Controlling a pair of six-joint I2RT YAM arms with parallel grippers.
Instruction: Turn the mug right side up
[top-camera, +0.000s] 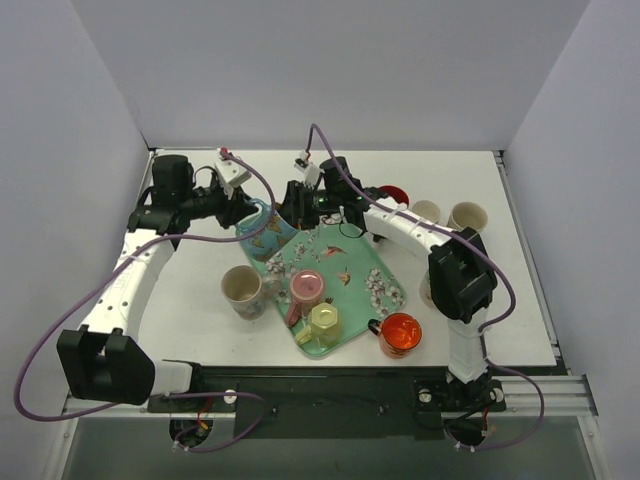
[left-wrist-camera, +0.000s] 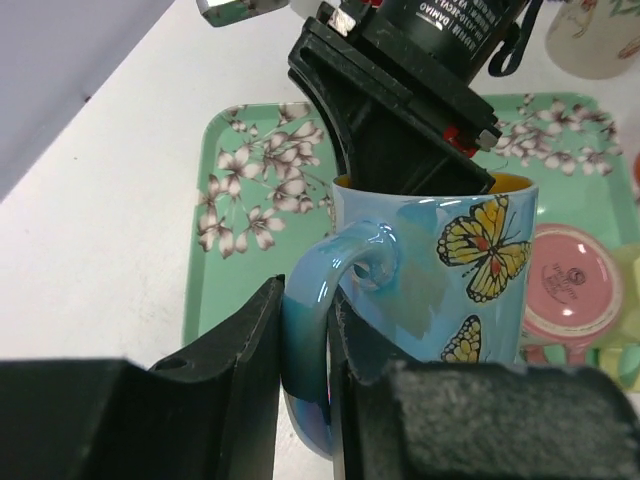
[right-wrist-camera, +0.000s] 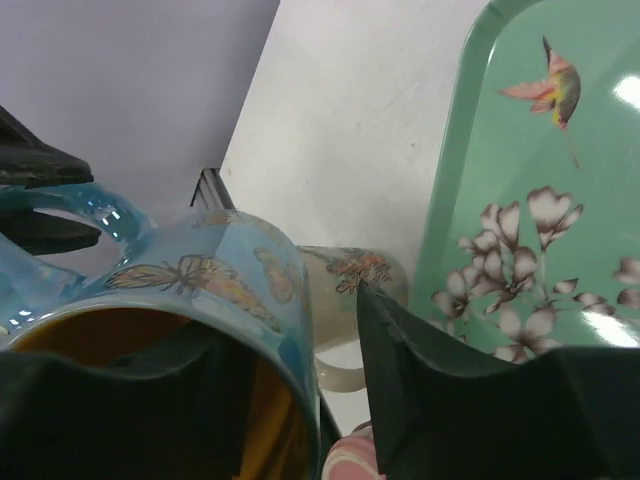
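Note:
The blue butterfly mug (top-camera: 268, 235) with a yellow inside hangs over the far left corner of the green floral tray (top-camera: 360, 270), between the two grippers. In the left wrist view the mug (left-wrist-camera: 450, 270) has its rim up, and my left gripper (left-wrist-camera: 305, 290) is shut on its handle (left-wrist-camera: 310, 300). My right gripper (right-wrist-camera: 300, 320) is open and straddles the mug's rim (right-wrist-camera: 200, 270). One finger is inside the mug. The other finger (right-wrist-camera: 420, 380) is outside, with a gap to the wall. The right gripper also shows in the left wrist view (left-wrist-camera: 400, 130).
On the tray stand an upside-down pink mug (top-camera: 306, 288) and a yellow-green mug (top-camera: 323, 325). A beige mug (top-camera: 243, 290) stands left of the tray and a red mug (top-camera: 400, 333) at its near right corner. A red bowl (top-camera: 393, 193) and two cream cups (top-camera: 427, 211) stand far right.

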